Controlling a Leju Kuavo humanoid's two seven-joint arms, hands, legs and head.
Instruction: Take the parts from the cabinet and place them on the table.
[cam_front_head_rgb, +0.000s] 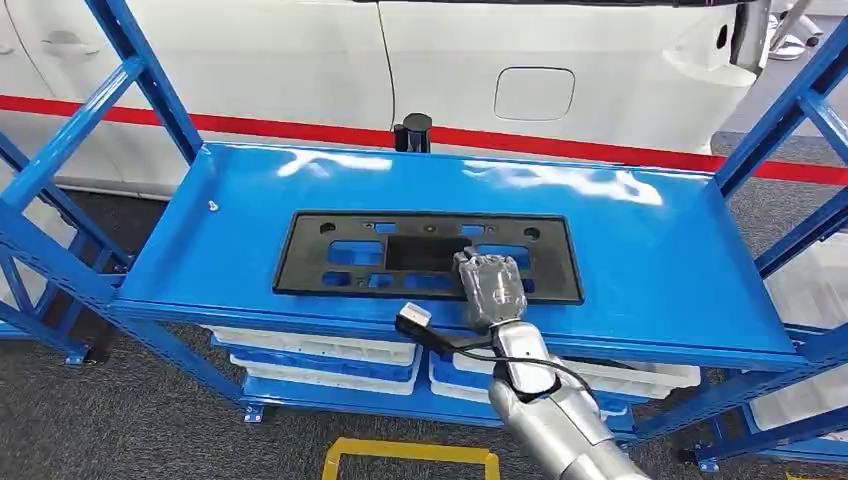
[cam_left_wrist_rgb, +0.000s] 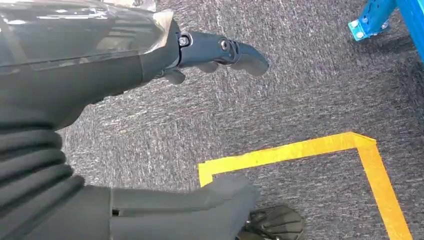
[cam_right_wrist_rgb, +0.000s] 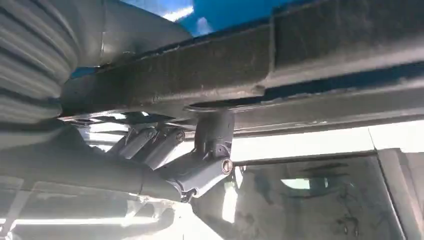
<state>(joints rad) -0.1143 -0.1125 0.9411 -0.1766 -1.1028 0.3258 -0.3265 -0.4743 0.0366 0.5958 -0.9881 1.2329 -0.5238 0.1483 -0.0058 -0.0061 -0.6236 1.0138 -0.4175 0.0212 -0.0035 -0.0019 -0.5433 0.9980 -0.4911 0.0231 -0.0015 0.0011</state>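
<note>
The right hand (cam_front_head_rgb: 490, 288) lay on the near long edge of the black plastic bracket panel (cam_front_head_rgb: 340, 255), its fingers (cam_right_wrist_rgb: 212, 135) curled around that edge, gripping it. The panel lay flat on the blue shelf (cam_front_head_rgb: 650, 250), its long axis running crosswise to the arm. The left hand (cam_left_wrist_rgb: 210, 55) hung over carpet, fingers loosely apart, far from the panel.
</note>
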